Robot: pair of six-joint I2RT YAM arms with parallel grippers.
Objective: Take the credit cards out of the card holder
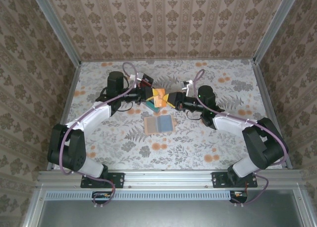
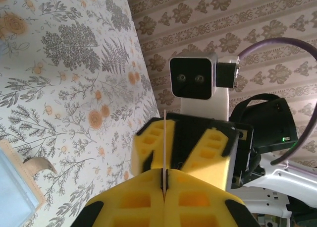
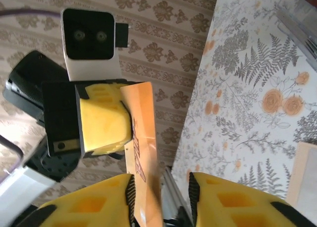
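An orange-yellow credit card hangs above the table between my two grippers. My left gripper is shut on it; the card shows edge-on there, rising from between the pads. In the right wrist view the card leans against one pad of my right gripper, whose jaws stand apart around it, open. The card holder lies open flat on the table just in front of the grippers, tan with blue-grey pockets; its tan edge also shows at the right.
A teal piece lies on the table under the meeting grippers. A clear plastic stand sits at the far side. Patterned walls close in the table at the back and both sides.
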